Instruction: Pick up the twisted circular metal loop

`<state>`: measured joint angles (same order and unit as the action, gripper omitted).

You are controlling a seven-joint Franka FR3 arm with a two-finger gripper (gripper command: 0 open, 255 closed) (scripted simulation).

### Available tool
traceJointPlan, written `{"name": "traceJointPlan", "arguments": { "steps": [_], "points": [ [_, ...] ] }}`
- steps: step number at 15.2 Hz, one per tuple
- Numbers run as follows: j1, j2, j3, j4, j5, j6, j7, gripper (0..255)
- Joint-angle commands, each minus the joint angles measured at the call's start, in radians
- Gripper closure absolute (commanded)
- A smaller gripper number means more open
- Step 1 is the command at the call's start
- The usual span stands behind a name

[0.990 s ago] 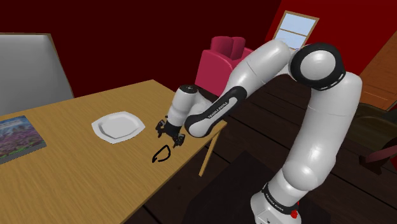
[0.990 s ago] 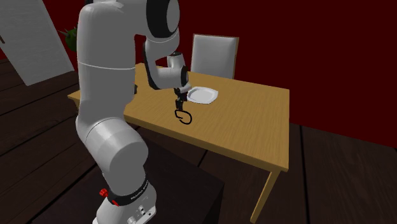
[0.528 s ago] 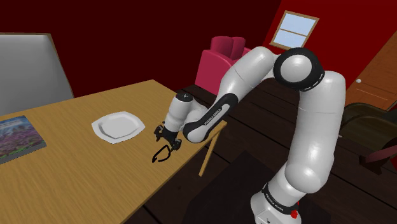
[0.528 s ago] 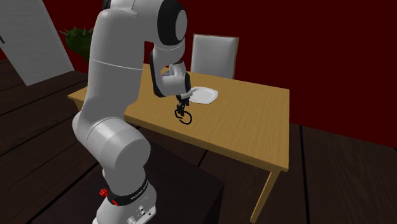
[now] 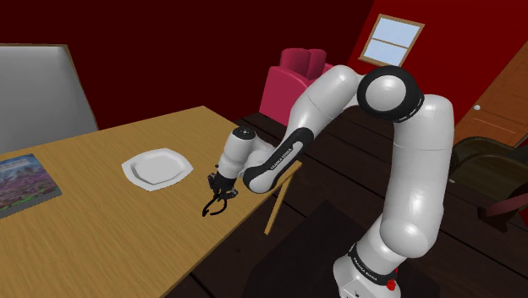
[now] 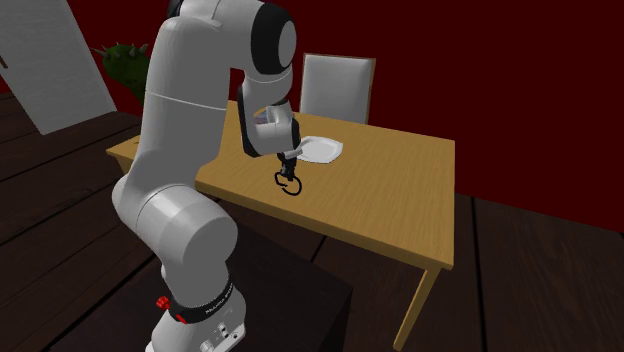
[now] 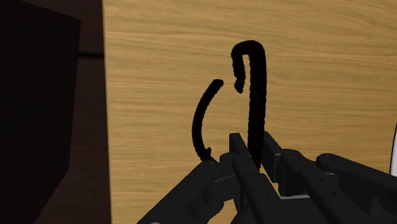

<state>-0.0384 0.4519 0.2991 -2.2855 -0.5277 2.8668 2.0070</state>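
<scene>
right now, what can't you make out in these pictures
- Wrist view: the near end of the loop is hidden behind the pincer.
- Wrist view: the plate is cut off by the picture's edge, leaving a white sliver.
- Shoulder view: the book is cut off by the left edge, and its cover is too small to read.
- Second exterior view: the plant is partly hidden behind the arm.

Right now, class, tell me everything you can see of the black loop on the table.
The loop looks black and rope-twisted, not closed: two curved strands with a gap, one end hooked. It lies flat on the wooden table, near its edge. The gripper clasps the longer strand between its fingers.
</scene>
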Motion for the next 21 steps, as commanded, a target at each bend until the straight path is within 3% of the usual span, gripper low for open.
{"name": "traceJointPlan", "arguments": {
  "steps": [1,5,21],
  "points": [
    [0.0,0.0,0.0,0.0,0.0,0.0,0.0,255],
    [-0.001,0.0,0.001,0.0,0.001,0.0,-0.001,255],
    [-0.129,-0.192,0.166,-0.034,0.202,-0.153,-0.16,255]
  ]
}}
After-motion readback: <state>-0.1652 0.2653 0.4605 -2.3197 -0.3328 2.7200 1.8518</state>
